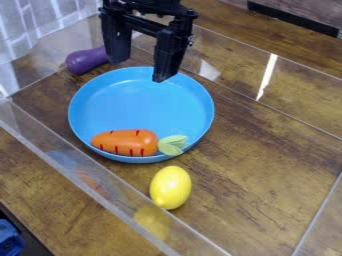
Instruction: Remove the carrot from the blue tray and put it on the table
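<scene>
An orange carrot with dark ridges and a light green leafy end lies in the front part of the round blue tray, its leaves pointing right toward the rim. The tray rests on the dark wood-plank table. My gripper hangs above the tray's far rim, pointing down, its two black fingers spread apart with nothing between them. It stands well behind and above the carrot, not touching it.
A yellow lemon lies on the table just in front of the tray. A purple eggplant sits behind the tray at the left. Clear acrylic walls edge the table at the front and sides.
</scene>
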### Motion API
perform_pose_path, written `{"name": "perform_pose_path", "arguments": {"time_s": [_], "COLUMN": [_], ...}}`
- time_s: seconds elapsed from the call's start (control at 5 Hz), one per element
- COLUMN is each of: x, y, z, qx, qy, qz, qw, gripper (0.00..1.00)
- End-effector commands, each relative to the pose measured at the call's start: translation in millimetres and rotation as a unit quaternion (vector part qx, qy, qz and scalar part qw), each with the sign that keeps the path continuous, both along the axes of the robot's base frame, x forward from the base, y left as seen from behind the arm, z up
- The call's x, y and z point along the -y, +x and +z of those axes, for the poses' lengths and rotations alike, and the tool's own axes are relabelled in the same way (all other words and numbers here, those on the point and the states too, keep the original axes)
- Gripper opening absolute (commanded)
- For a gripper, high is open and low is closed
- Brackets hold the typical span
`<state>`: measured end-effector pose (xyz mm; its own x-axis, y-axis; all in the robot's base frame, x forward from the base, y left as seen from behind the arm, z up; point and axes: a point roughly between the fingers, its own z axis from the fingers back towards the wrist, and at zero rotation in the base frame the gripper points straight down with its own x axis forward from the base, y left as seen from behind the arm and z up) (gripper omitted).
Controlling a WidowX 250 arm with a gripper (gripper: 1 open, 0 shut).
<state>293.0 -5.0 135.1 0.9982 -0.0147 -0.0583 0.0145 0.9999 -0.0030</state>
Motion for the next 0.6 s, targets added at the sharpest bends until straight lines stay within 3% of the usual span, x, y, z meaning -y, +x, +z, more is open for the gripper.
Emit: {"name": "perform_pose_path", "arguments": {"time_s": [0.0,0.2,0.4], "x": [0.8,1.3,1.6], "y": [-1.5,-5.1,-10.7], "z": [-6.4,-14.6,-20.8], "qx": [-0.008,-0.016,-0.016], "qy": [0.000,-0.001,-0.002], "qz": [-0.022,-0.074,-0.143], "qw": [0.9997,0.9971,0.9895], "gripper": [1.00,1.00,1.00]}}
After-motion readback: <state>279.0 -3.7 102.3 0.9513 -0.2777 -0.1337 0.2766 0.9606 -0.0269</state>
